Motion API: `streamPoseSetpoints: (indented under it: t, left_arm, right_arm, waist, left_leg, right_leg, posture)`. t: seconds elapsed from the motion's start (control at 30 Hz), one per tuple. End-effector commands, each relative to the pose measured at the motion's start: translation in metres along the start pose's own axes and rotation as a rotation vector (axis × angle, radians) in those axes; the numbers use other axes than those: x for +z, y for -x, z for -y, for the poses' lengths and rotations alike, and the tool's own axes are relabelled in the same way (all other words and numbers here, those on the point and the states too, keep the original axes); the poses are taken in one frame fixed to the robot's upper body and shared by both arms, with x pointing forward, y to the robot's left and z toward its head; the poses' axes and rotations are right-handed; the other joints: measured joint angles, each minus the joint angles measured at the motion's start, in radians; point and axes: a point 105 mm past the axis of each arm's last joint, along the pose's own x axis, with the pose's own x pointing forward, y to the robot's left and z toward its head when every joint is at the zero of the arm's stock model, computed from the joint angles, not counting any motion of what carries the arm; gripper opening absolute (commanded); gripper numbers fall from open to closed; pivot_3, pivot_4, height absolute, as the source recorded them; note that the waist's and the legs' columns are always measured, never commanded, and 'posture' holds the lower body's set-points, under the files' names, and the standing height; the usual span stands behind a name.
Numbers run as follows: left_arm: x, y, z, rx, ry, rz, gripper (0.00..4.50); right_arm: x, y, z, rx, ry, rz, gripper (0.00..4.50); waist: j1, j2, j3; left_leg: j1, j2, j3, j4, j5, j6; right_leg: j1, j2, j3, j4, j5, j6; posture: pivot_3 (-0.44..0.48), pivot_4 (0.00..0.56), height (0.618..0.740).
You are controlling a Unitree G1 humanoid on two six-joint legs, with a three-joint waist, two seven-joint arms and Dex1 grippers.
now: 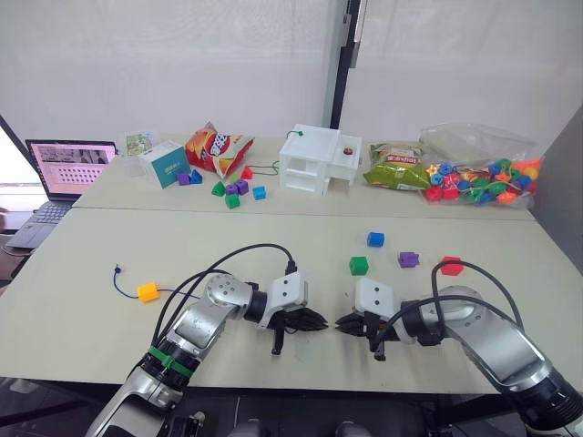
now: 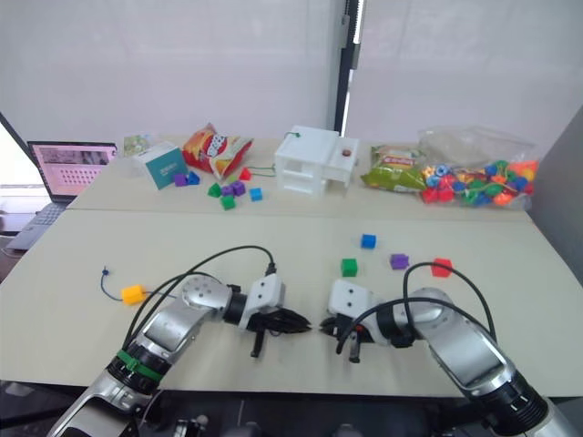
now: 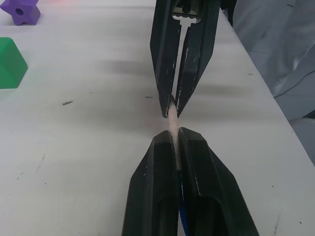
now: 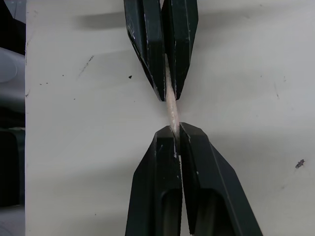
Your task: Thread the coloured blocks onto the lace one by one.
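In the left eye view, the left gripper (image 1: 318,321) and right gripper (image 1: 344,324) are meeting tip to tip over the table (image 1: 91,264); the yellow-orange block (image 1: 148,291) is sitting on the lace (image 1: 121,283).

In the left wrist view, both grippers' fingers are pinching the lace's pale tip (image 3: 172,121).

In the right wrist view, they are clamping it from opposite ends.

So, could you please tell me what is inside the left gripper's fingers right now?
The left gripper is shut on the lace; its pale stiff tip sticks out and runs into the right gripper, also shut on it. The fingers cover most of the cord between them.
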Motion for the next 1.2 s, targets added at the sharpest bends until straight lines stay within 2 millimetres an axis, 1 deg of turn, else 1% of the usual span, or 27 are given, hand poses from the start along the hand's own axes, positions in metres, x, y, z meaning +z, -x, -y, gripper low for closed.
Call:
streamPoseSetpoints:
  t: [0.03,0.4,0.47,0.57,0.83,0.87,0.9,0.93,0.97,1.1,1.17,1.2]
  left_arm:
    - [0.010,-0.001,-0.002,0.004,-0.026,0.021,0.01]
    - [0.010,0.003,-0.004,0.014,-0.010,0.017,0.01]
    - [0.010,0.004,-0.005,0.014,-0.010,0.015,0.00]
    - [0.010,0.004,-0.005,0.016,-0.010,0.010,0.00]
    - [0.009,0.006,-0.006,0.011,-0.015,-0.005,0.00]
    - [0.008,0.006,-0.006,0.010,-0.015,-0.009,0.00]
    - [0.008,0.008,-0.006,0.013,-0.015,-0.014,0.00]
    - [0.008,0.009,-0.007,0.015,-0.016,-0.018,0.00]
    - [0.007,0.010,-0.007,0.017,-0.016,-0.021,0.00]
    - [0.006,0.013,-0.006,0.026,-0.009,-0.027,0.00]
    - [0.005,0.013,-0.006,0.033,0.000,-0.026,0.00]
    - [0.004,0.013,-0.005,0.034,0.003,-0.025,0.00]
  right_arm:
    - [0.007,0.001,-0.003,0.002,0.027,0.019,0.00]
    - [0.006,-0.002,-0.011,0.028,-0.011,0.032,0.00]
    - [0.009,0.000,-0.004,-0.032,-0.027,0.046,0.70]
    - [0.011,0.004,-0.004,-0.047,-0.053,0.061,1.68]
    - [0.004,0.022,-0.002,-0.151,-0.141,0.077,4.46]
    - [0.000,0.027,0.002,-0.192,-0.169,0.077,4.49]
    - [-0.014,0.040,0.011,-0.309,-0.248,0.077,4.49]
    - [-0.025,0.051,0.015,-0.395,-0.306,0.072,4.49]
    - [-0.032,0.058,0.017,-0.449,-0.344,0.069,4.49]
    - [-0.056,0.082,0.016,-0.697,-0.505,0.090,4.49]
    - [-0.075,0.100,0.017,-0.896,-0.598,0.093,4.49]
    - [-0.082,0.106,0.017,-0.969,-0.632,0.090,4.49]
  waist:
    - [0.000,0.000,0.000]
    - [0.000,0.000,0.000]
    - [0.000,0.000,0.000]
    - [0.001,0.000,0.000]
    - [0.000,0.000,0.000]
    - [0.001,0.000,0.000]
    - [0.004,0.000,0.000]
    - [0.008,0.000,0.000]
    - [0.012,0.000,0.000]
    - [0.010,0.000,0.000]
    - [0.008,0.000,0.000]
    - [0.006,0.001,0.000]
  left_leg:
    - [0.000,0.000,0.000,0.000,0.000,0.000]
    - [0.000,0.000,0.000,0.000,0.000,0.000]
    - [0.000,0.000,0.000,0.000,0.000,0.000]
    - [0.000,0.000,0.000,0.000,0.000,0.000]
    - [0.000,0.000,0.000,0.000,0.000,0.000]
    - [0.000,0.000,0.000,0.000,0.000,0.000]
    - [0.000,0.000,0.000,0.000,0.000,0.000]
    - [0.000,0.000,-0.001,0.000,0.000,0.000]
    - [0.000,0.000,-0.002,0.000,0.000,0.000]
    - [0.000,0.000,-0.001,0.000,0.000,0.000]
    - [0.000,0.000,-0.001,-0.001,0.000,0.000]
    - [0.000,0.001,-0.001,-0.001,0.000,0.000]
  right_leg:
    - [0.000,0.000,0.000,0.000,0.000,0.000]
    - [0.000,0.000,0.000,0.000,0.000,0.000]
    - [0.000,0.000,0.000,0.000,0.000,0.000]
    - [0.000,0.000,0.000,0.000,0.000,0.000]
    - [0.000,0.000,0.000,0.000,0.000,0.000]
    - [0.000,0.000,0.000,0.000,0.000,0.000]
    - [0.000,0.000,0.000,0.000,0.000,0.000]
    - [0.001,0.000,-0.001,0.000,0.000,0.000]
    - [0.001,0.000,-0.001,0.000,0.000,0.000]
    - [0.001,-0.001,0.000,0.000,0.000,0.000]
    - [0.001,0.000,0.000,0.000,0.000,0.000]
    - [0.001,0.000,0.000,0.000,0.000,0.000]
  posture:
    - [0.000,0.150,0.740]
    - [0.000,0.150,0.740]
    - [0.000,0.150,0.740]
    - [0.000,0.150,0.740]
    - [0.000,0.150,0.740]
    - [0.000,0.150,0.740]
    - [0.000,0.150,0.740]
    - [0.000,0.150,0.740]
    - [0.000,0.150,0.740]
    - [0.000,0.150,0.740]
    - [0.000,0.150,0.740]
    - [0.000,0.150,0.740]
